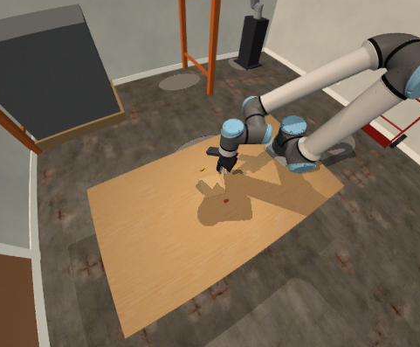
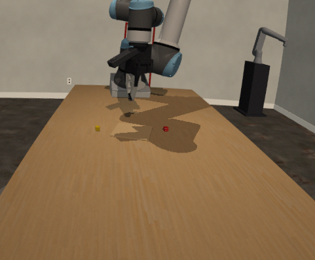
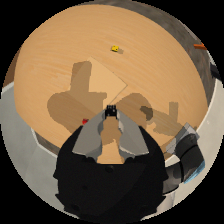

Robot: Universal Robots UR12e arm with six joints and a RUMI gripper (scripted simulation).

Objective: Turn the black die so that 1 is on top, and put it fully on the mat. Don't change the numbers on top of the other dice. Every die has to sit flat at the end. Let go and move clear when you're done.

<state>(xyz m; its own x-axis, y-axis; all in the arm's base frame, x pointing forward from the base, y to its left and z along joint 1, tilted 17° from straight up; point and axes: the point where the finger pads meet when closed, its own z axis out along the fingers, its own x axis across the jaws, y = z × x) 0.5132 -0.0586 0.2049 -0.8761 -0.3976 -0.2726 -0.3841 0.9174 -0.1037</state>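
My gripper (image 1: 224, 172) (image 2: 130, 97) (image 3: 111, 110) is shut on the black die (image 3: 111, 112), a small dark shape at the fingertips; its numbers cannot be read. The gripper holds it raised above the table, on the robot-base side of the mat. The light wood-coloured square mat (image 1: 214, 181) (image 2: 122, 129) (image 3: 103, 81) lies partly in the arm's shadow. A red die (image 1: 225, 201) (image 2: 166, 129) (image 3: 85, 121) rests on the table at one side of the mat. A yellow die (image 1: 202, 169) (image 2: 97, 128) (image 3: 115, 48) rests on the table at the opposite side. Both are off the mat.
The wooden table (image 1: 153, 247) (image 2: 141, 192) (image 3: 45, 55) carries the arm's base (image 2: 131, 92) at its far end in the exterior view. The arm's shadow falls over the red die and part of the mat. An orange frame (image 1: 214, 33) stands on the floor beyond the table.
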